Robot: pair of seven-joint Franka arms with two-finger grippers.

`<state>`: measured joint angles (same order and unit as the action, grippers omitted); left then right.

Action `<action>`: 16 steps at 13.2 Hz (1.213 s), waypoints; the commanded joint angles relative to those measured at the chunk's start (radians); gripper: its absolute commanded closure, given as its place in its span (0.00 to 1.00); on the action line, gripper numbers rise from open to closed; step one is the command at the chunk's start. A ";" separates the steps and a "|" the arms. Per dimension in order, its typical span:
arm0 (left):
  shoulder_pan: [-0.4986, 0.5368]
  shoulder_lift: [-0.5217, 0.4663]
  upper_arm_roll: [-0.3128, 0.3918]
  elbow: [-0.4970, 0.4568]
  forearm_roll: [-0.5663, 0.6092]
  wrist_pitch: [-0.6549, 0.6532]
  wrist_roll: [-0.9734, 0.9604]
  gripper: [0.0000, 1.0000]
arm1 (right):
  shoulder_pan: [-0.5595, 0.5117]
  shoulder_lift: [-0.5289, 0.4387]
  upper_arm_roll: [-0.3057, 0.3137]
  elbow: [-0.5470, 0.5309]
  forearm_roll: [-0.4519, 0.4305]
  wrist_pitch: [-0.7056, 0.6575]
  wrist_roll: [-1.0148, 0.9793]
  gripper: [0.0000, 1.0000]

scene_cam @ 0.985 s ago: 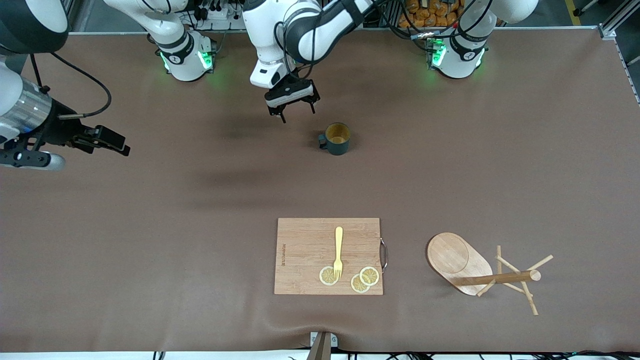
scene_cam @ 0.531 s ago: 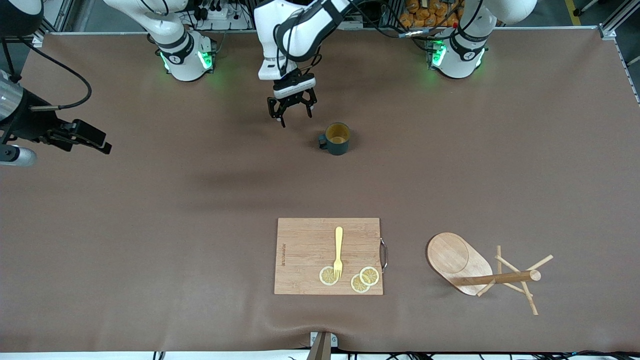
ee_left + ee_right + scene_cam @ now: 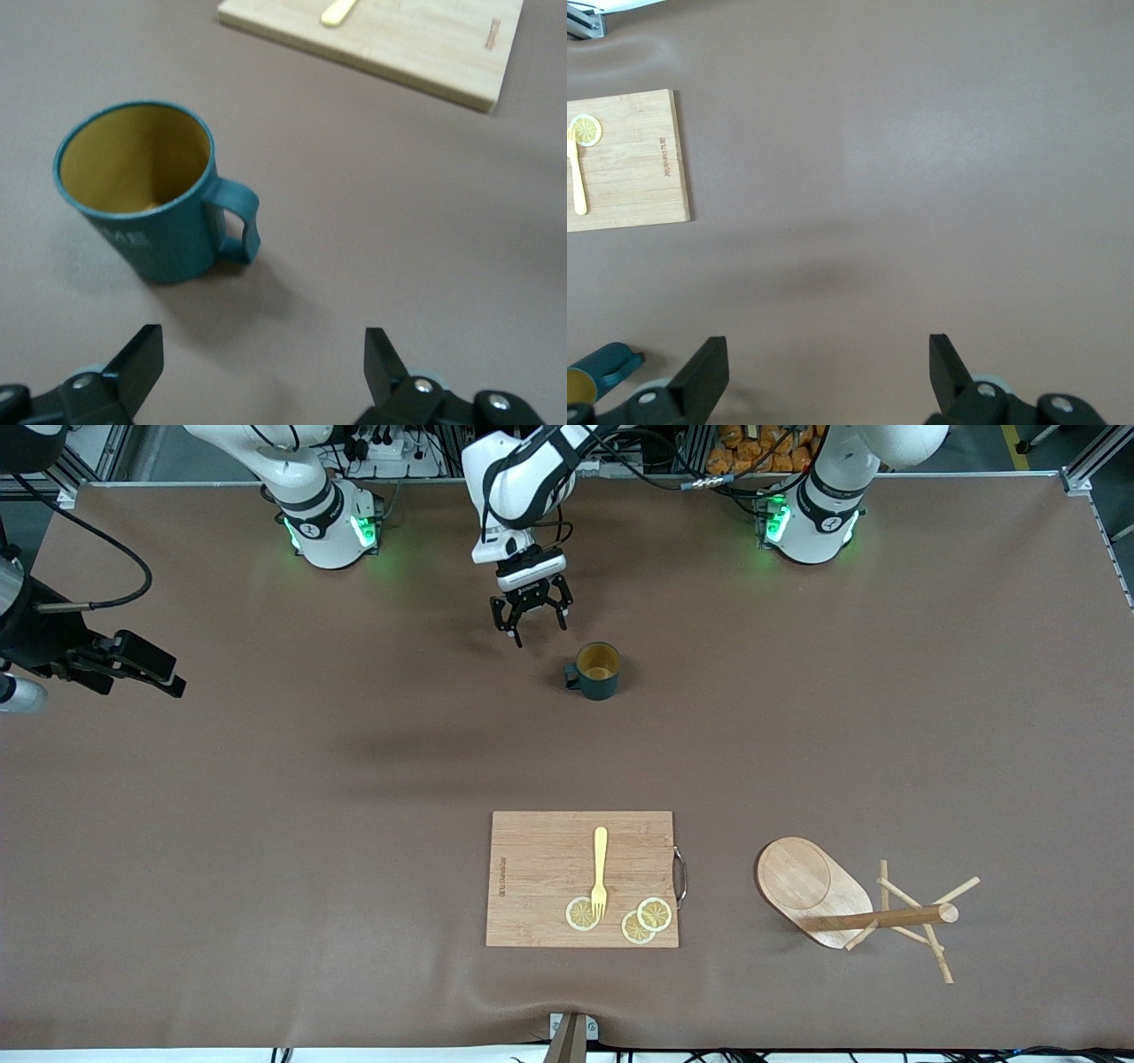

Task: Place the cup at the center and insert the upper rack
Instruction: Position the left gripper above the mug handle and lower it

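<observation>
Nearest the front camera lies the board [image 3: 582, 878], with a yellow fork [image 3: 600, 872] and three lemon slices [image 3: 654, 913] on it. Beside it, toward the left arm's end of the counter [image 3: 266, 824], the rack [image 3: 855, 904] stands upright, its oval base flat on the counter, its pole pointing up and its pegs splayed out. It looks untouched, so I judge the rack step not yet begun. Farther from the camera the cup [image 3: 597, 670] stands upright on the bare counter, mouth up, handle pointing toward the right arm's end, well apart from the board and the rack. The left gripper [image 3: 530, 615] hangs just beside the cup, a little toward the right arm's end of the counter, not touching it. Its jaws stand wide open and hold nothing, and in the left wrist view the cup [image 3: 151, 190] sits ahead of the left gripper [image 3: 264, 367], off toward one finger rather than centred between the two. The right gripper [image 3: 133, 664] waits out at its own end of the counter, jaws also open and empty, with only the board's corner and a sliver of the cup in its wrist view. To me this is the reach for the cup, the first step. The next move calls for the left gripper to line up over the cup's rim or wall, come down and close, minding the handle so the fingers do not knock the cup over.
</observation>
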<state>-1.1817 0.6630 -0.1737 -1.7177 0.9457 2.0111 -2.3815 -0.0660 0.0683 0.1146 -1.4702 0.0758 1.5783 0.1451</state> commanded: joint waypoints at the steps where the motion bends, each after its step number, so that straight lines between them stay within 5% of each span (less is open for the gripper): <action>1: -0.009 0.018 0.007 0.015 0.073 -0.054 -0.033 0.00 | -0.003 0.005 -0.003 0.054 -0.015 -0.032 0.007 0.00; 7: -0.019 0.093 0.016 0.055 0.180 -0.091 -0.044 0.00 | 0.055 -0.013 -0.047 0.044 -0.027 -0.041 0.004 0.00; 10: -0.019 0.110 0.025 0.085 0.219 -0.091 -0.044 0.00 | 0.161 -0.012 -0.171 0.044 -0.031 -0.038 0.004 0.00; 16: -0.019 0.168 0.031 0.102 0.341 -0.109 -0.045 0.00 | 0.114 -0.010 -0.153 0.042 -0.025 -0.026 0.004 0.00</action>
<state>-1.1870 0.8037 -0.1512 -1.6443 1.2447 1.9373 -2.4153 0.0630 0.0621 -0.0503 -1.4357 0.0616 1.5568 0.1462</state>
